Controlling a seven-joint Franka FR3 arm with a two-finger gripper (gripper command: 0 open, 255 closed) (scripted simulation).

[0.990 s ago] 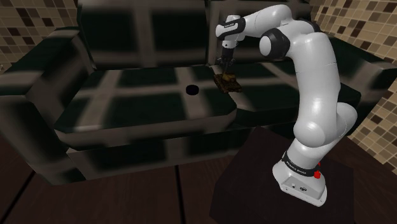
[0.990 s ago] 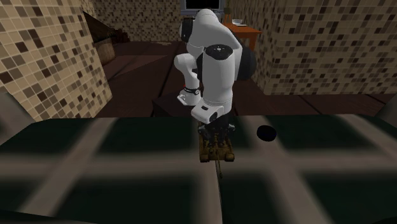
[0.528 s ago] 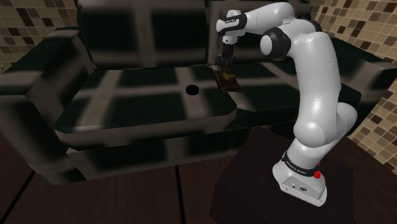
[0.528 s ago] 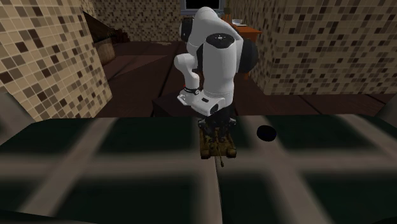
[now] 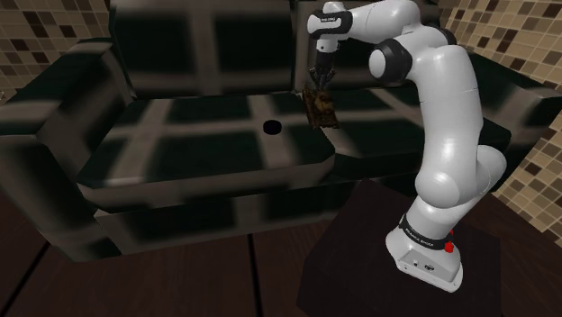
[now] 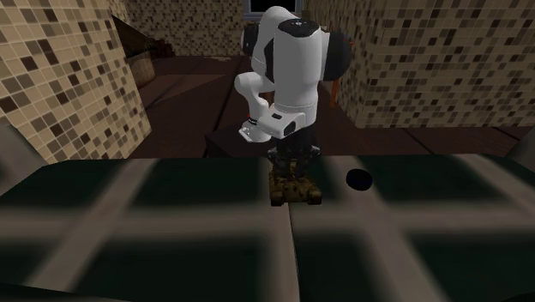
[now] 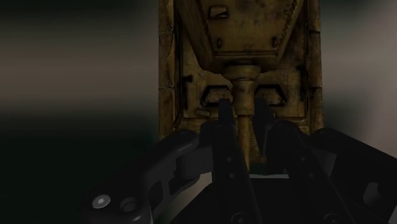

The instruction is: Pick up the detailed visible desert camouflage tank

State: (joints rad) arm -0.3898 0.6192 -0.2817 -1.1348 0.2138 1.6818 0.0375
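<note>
Now | tool (image 5: 317,88) clamped on tan tank (image 5: 321,108) | dark checked sofa (image 5: 207,149) | mosaic-tiled walls (image 5: 45,27)

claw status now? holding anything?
Claw: closed, holding the tan tank by its gun barrel.

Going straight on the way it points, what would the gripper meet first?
The tank: the gripper is shut on its barrel, and the turret sits right ahead. Beyond it, probably the sofa seat.
</note>
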